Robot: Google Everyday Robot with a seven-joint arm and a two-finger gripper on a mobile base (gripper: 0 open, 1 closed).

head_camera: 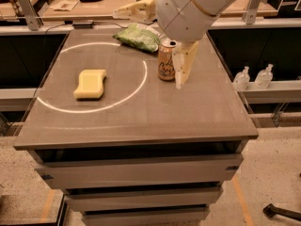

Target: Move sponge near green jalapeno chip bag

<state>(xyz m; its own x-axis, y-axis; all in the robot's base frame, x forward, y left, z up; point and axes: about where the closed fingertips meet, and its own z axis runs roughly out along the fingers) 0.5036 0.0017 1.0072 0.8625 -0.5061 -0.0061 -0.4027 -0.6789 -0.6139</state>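
The pale yellow sponge [90, 84] lies flat on the left part of the grey table [141, 112], inside a white ring painted on the top. The light-green jalapeno chip bag [137, 37] lies at the back middle of the table. My gripper [182, 69] hangs from the white arm over the right middle of the table, fingers pointing down, just right of a tan-orange soda can [166, 60]. It holds nothing and is far to the right of the sponge.
The white ring [143, 74] runs between the sponge and the can. A wooden bench [70, 8] stands behind the table. Two clear bottles [254, 77] sit on a ledge to the right. Drawers are under the tabletop.
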